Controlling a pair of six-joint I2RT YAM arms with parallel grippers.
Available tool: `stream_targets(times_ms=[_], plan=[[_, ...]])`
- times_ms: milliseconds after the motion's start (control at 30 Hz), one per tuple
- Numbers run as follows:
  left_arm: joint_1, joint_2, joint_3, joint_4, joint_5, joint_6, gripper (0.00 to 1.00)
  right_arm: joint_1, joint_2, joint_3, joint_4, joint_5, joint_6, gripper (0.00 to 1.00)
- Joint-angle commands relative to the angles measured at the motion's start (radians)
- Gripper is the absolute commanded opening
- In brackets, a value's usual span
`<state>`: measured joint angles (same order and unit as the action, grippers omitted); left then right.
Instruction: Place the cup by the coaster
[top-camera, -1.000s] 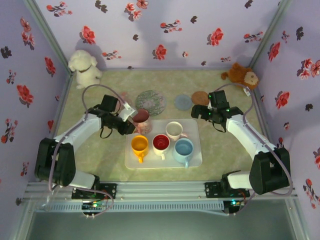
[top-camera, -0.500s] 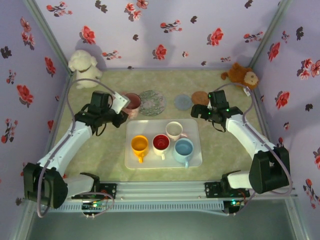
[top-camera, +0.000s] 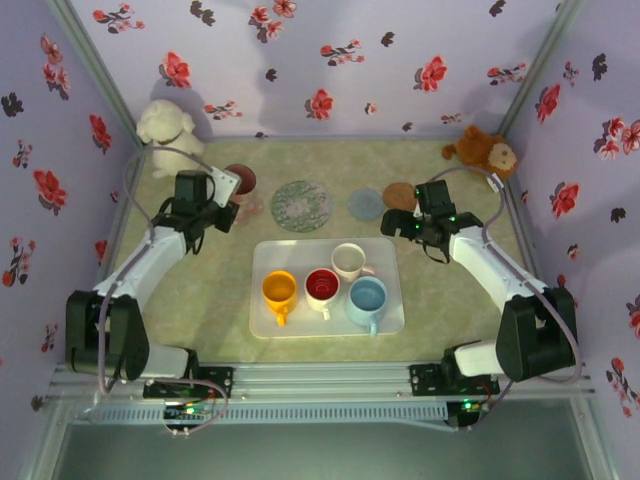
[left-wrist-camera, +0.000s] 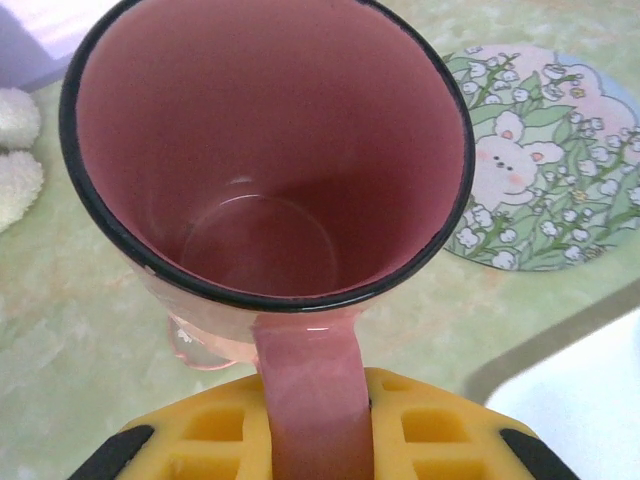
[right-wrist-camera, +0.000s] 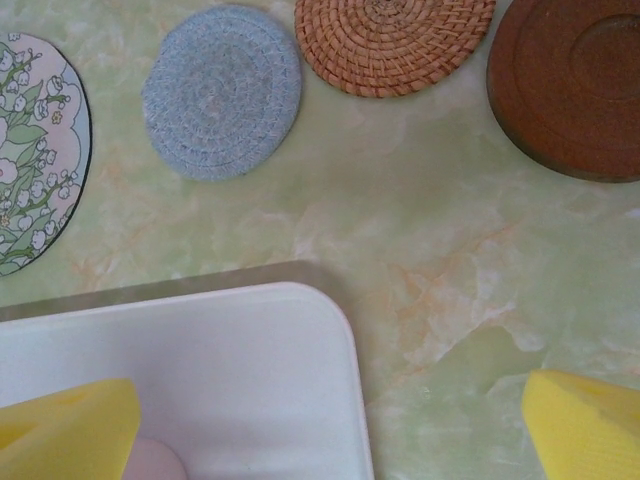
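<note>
1. A white plush toy (top-camera: 168, 135) is sitting in the table's (top-camera: 200, 290) far left corner.
2. The left gripper (top-camera: 226, 196) is clamping the pink cup (top-camera: 241, 184) by its handle, jaws closed on the handle. The cup is upright and empty.
3. The pink cup is just left of the floral coaster (top-camera: 301, 205), not on it. Can't tell if its base is touching the table.
4. The white tray (top-camera: 385, 320) is lying mid-table, holding a yellow cup (top-camera: 279, 289), red cup (top-camera: 322, 285), cream cup (top-camera: 348, 260) and blue cup (top-camera: 367, 297).
5. A blue coaster (top-camera: 366, 203), woven coaster (top-camera: 399, 195) and brown coaster (right-wrist-camera: 570, 85) are lying in a row beyond the tray.
6. The right gripper (top-camera: 392, 226) is hovering over the tray's far right corner, jaws standing wide apart, gripping nothing.
7. A lion plush (top-camera: 490, 152) is sitting in the far right corner.
</note>
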<state>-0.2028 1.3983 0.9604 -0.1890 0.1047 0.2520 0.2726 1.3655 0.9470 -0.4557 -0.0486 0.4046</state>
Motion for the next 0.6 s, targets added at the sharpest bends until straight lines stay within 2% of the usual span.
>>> stream_targets(times_ms=[0,233,567], plan=[[0.013,0.032,0.021,0.215,0.018,-0.011,0.0,-0.005,0.009,0.03,0.016,0.004,0.02,0.99],[0.044,0.134,0.026,0.332,0.018,-0.035,0.0,-0.005,0.018,0.027,0.05,-0.011,0.027,0.99],[0.056,0.221,0.044,0.39,0.023,-0.054,0.0,-0.004,0.031,0.035,0.083,-0.028,0.025,0.99]])
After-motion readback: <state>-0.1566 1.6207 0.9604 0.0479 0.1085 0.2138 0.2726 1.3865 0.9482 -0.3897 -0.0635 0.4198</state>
